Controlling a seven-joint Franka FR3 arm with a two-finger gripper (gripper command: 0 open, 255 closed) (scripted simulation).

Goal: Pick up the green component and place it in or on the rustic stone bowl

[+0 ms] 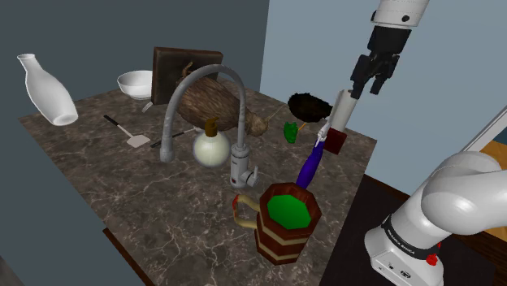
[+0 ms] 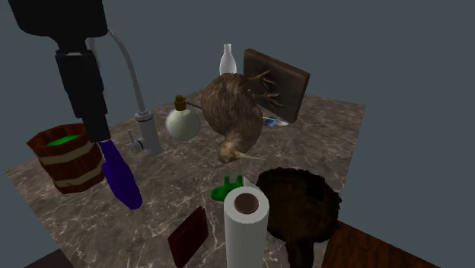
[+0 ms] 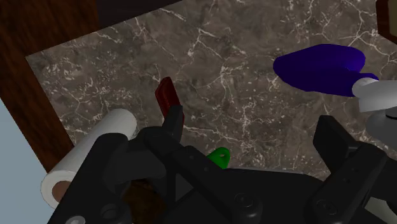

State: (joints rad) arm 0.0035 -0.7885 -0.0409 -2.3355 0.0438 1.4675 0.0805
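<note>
The all-black gripper (image 1: 368, 88) has its jaws spread wide, and nothing is held or touched. The wrist view shows the two fingers (image 3: 172, 121) standing well apart over bare marble.

The white arm rises from its stand at the shoulder view's lower right. The hand hangs high in the air and points down, above the upright white paper towel roll (image 1: 342, 110) near the edge of the dark marble countertop (image 1: 97, 171).

The small green component (image 2: 231, 187) lies on the countertop just beside the rough dark brown stone bowl (image 2: 298, 204), between the bowl and the brown kiwi bird figure (image 2: 232, 110). In the wrist view it shows below the hand, between the fingers and nearer to one of them, apart from both.

The second exterior view looks into the bowl's dark hollow. It also shows the flat dark red box (image 2: 189, 236) leaning just beside the roll.

The shoulder view adds the far end of the surface, with a white vase (image 1: 49, 91), a white bowl (image 1: 136, 82) and a spatula (image 1: 130, 134). Nearer in that view, a banded wooden mug of green liquid (image 1: 284, 219) stands in front of a tilted purple bottle (image 1: 311, 166).
</note>
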